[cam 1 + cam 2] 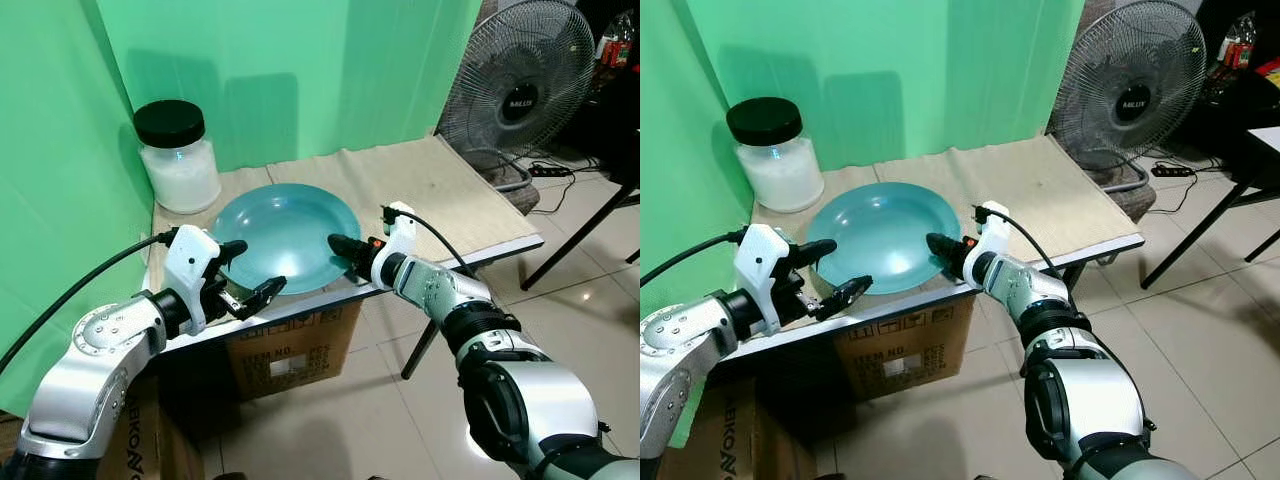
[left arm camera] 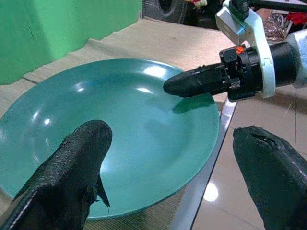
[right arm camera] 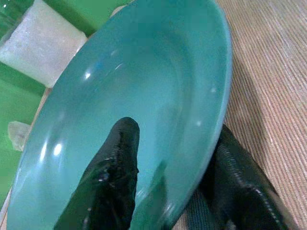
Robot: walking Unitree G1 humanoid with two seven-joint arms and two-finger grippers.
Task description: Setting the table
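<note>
A teal plate (image 1: pixel 285 235) is lying on a beige woven mat (image 1: pixel 440 190) that is covering a small table (image 1: pixel 500 250), close to the front edge of the table. The right gripper (image 3: pixel 168 191) is reaching from the robot's right side and has its open fingers around the rim of the plate: in the right wrist view one black finger is lying on the inside of the plate and the other finger is sitting under the rim, on the mat, so the fingers are still apart, with the plate edge between them. The left gripper (image 1: pixel 245 272) is hovering at the front left part of the plate with its two fingers spread apart; one finger is pointing over the rim and the other is hanging just past the table edge. In the left wrist view the plate is showing between these two fingers, and they are not touching it.

Behind the plate, near the left back corner of the table, a clear jar (image 1: pixel 180 160) with a black lid is standing upright, with something white inside. A green cloth backdrop (image 1: pixel 300 70) is hanging behind and to the left of the table. A cardboard box (image 1: pixel 290 350) is sitting under the table, and an electric fan (image 1: pixel 515 85) is standing on a grey padded seat to the right
</note>
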